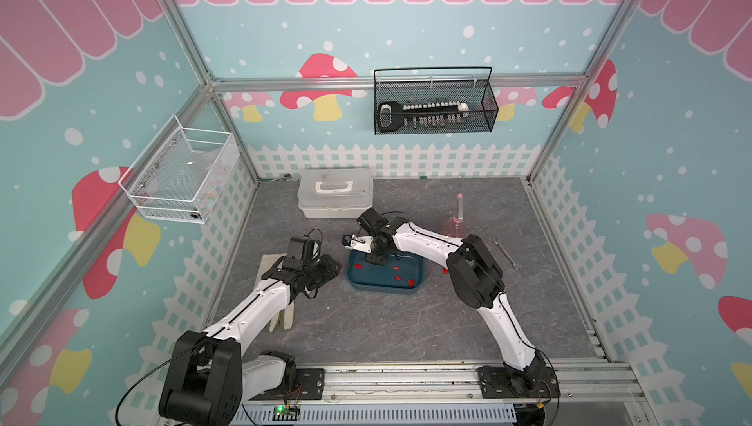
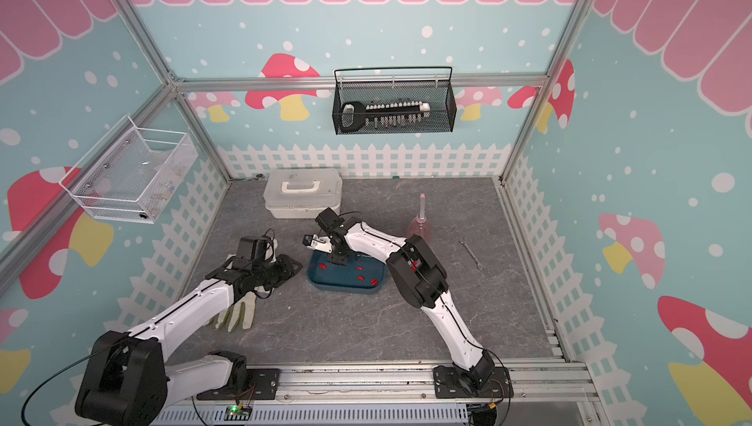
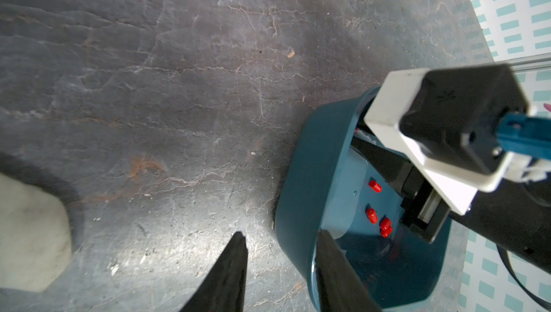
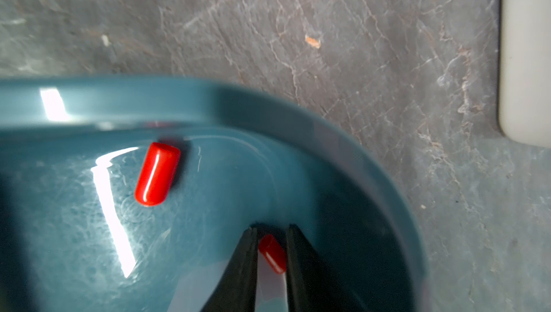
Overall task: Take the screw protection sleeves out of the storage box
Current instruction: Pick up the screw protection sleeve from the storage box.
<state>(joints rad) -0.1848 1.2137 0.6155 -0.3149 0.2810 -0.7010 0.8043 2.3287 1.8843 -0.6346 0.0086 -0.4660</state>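
You are at the pick: your right gripper point(image 4: 271, 229) pinches 1 screw protection sleeve point(image 4: 272, 254) in a corner of the storage box point(image 4: 179, 99), left gripper point(image 3: 281, 234) jaws apart at its rim; the next move calls for lifting it clear of the wall.

Top views high, looking down on whole scene — wrist views close, both sharing storage box point(image 3: 301, 176).

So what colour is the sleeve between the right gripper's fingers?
The sleeve is bright red; best in right wrist view.
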